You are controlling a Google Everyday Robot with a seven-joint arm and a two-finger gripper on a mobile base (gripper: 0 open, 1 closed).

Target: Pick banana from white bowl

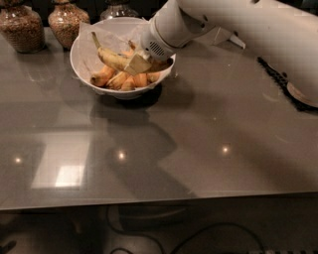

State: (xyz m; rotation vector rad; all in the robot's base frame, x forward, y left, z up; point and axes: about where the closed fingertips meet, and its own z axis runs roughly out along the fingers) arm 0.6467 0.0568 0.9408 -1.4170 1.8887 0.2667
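The white bowl (78,63) stands at the back left of the grey table, lined with crinkled white paper. The long dull-yellow banana (111,59) lies tilted above the heap, its greenish stem pointing up and left over the paper. Orange-brown onions lie beneath it in the bowl. My gripper (138,64) reaches into the bowl from the right and is shut on the long banana's right half. A pale finger pad (135,65) lies across the banana. The banana's right end shows below the wrist.
Two jars of brown grains (21,28) (66,22) and a glass jar (117,9) stand behind the bowl. My white arm (258,34) spans the back right. The table's front edge (159,197) runs across, with cables on the floor below.
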